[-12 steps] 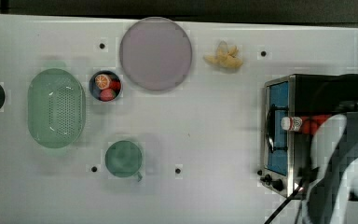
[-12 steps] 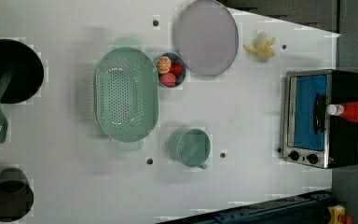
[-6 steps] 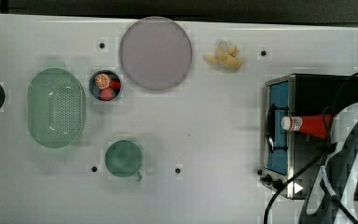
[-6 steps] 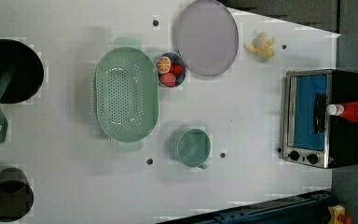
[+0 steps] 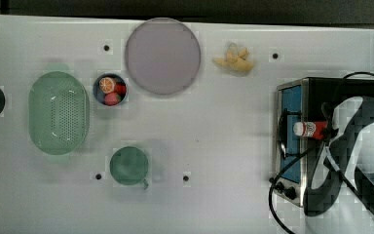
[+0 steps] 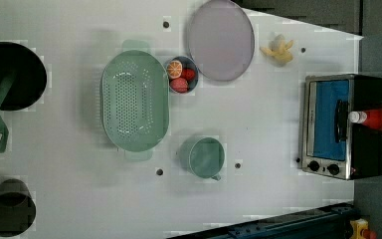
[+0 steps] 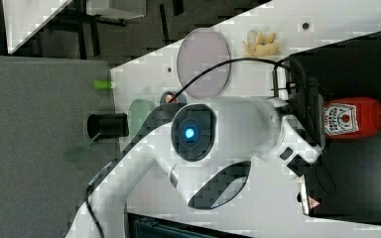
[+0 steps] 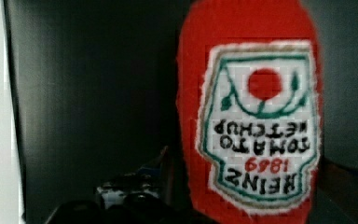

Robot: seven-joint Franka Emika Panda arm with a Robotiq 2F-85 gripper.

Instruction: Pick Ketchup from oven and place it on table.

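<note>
The ketchup [image 5: 309, 130], a red bottle with a white cap, lies on its side on top of the black oven [image 5: 343, 88], cap toward the blue glass door. The left view shows the ketchup [image 6: 375, 118] on the oven [image 6: 333, 102] too. My gripper [image 7: 322, 117] is at the bottle's base end, as the right view shows, with the ketchup [image 7: 352, 118] just beyond it. In the wrist view the label [image 8: 256, 126] is very close, and the jaws stand wide on either side of the bottle. The white table [image 5: 224, 146] spreads to the top view's left of the oven.
On the table are a green colander [image 5: 58, 112], a small bowl of fruit [image 5: 109, 90], a purple plate [image 5: 162, 55], a green mug [image 5: 129, 165] and a yellow bunch [image 5: 233, 59]. A black pan with a green spatula [image 6: 2, 84] sits at the left view's left. A black cable [image 5: 292, 165] loops over the oven.
In the top view my arm has moved up and to the left, over the oven, and now covers the ketchup's base end. The bottle has not moved.
</note>
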